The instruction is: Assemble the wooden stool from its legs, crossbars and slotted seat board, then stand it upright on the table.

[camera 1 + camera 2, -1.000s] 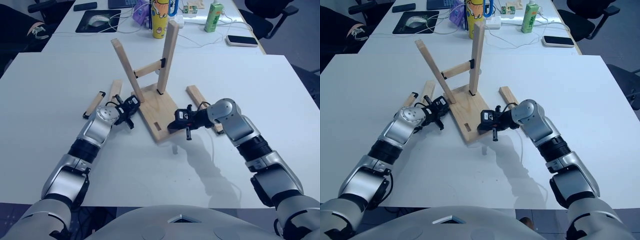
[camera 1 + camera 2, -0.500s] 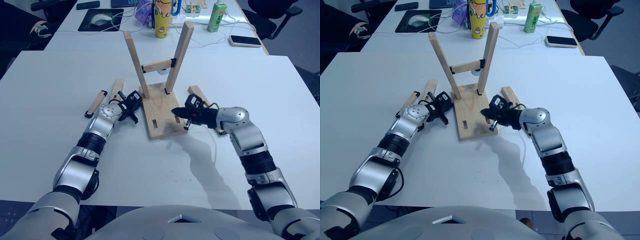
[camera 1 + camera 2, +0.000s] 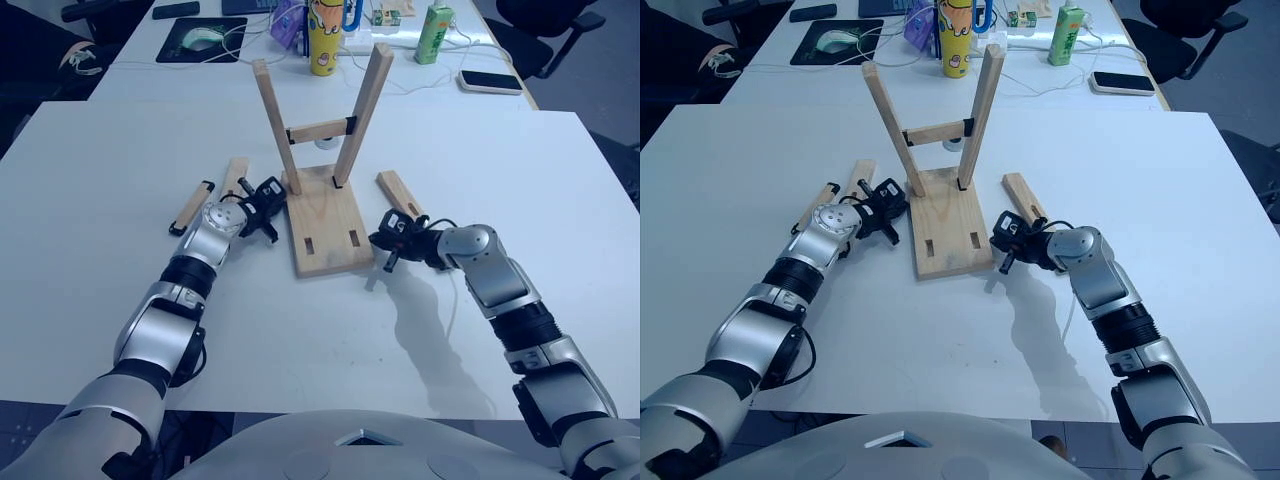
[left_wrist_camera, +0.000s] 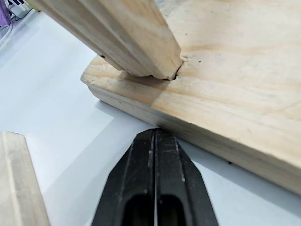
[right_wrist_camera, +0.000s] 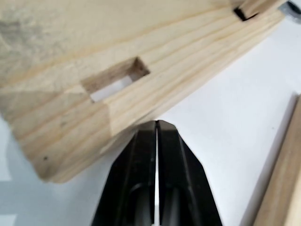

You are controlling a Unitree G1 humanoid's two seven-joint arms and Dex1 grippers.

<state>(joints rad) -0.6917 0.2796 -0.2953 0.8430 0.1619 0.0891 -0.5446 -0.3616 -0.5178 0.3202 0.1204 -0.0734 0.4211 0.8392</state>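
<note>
Left of centre, a short bar point(image 3: 189, 207) and a loose leg point(image 3: 232, 178) lie flat. Our left gripper point(image 3: 264, 196) is closed and empty, just beside the seat board point(image 3: 322, 238). The board lies mid-frame with two legs point(image 3: 275, 125) and a crossbar point(image 3: 318, 131) fitted, and its near slots are empty. Our right gripper point(image 3: 386, 240) is closed on nothing at the board's right edge, with a spare leg point(image 3: 398, 191) beyond. We judge it half built. Next we need a gripper opened to pick up a leg.

White table point(image 3: 500, 150) carries seat board point(image 3: 325, 228), three loose sticks point(image 3: 397, 190).
</note>
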